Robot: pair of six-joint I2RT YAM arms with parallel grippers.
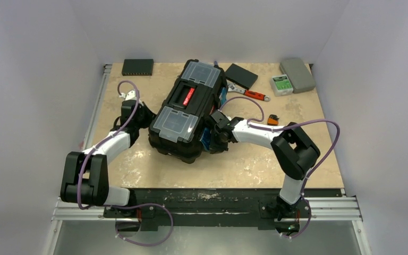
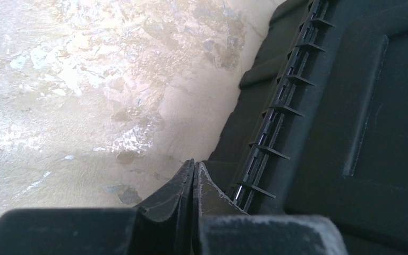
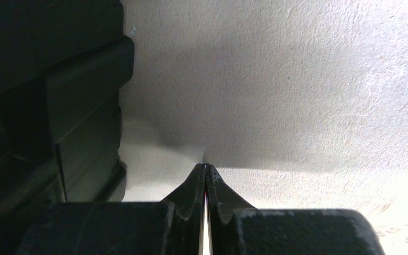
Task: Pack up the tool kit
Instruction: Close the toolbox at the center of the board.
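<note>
The tool kit (image 1: 188, 109) is a large black toolbox with a red-marked handle and two clear-lidded compartments, lying lid shut and askew in the middle of the table. My left gripper (image 1: 147, 121) sits against its left side, shut and empty. The left wrist view has the shut tips (image 2: 194, 162) just off the box's ribbed wall (image 2: 319, 106). My right gripper (image 1: 214, 141) is low by the box's right side, near a blue latch. In the right wrist view its tips (image 3: 205, 166) are shut on nothing, with the box (image 3: 48, 95) to their left. A red-handled wrench (image 1: 249, 94) lies to the right of the box.
To the right of the toolbox lie a flat black box (image 1: 240, 75), a grey rounded case (image 1: 297, 74) and a green-and-white device (image 1: 281, 85). A small orange-and-black item (image 1: 272, 120) lies by my right forearm. A flat dark device (image 1: 137, 66) sits at the back left edge.
</note>
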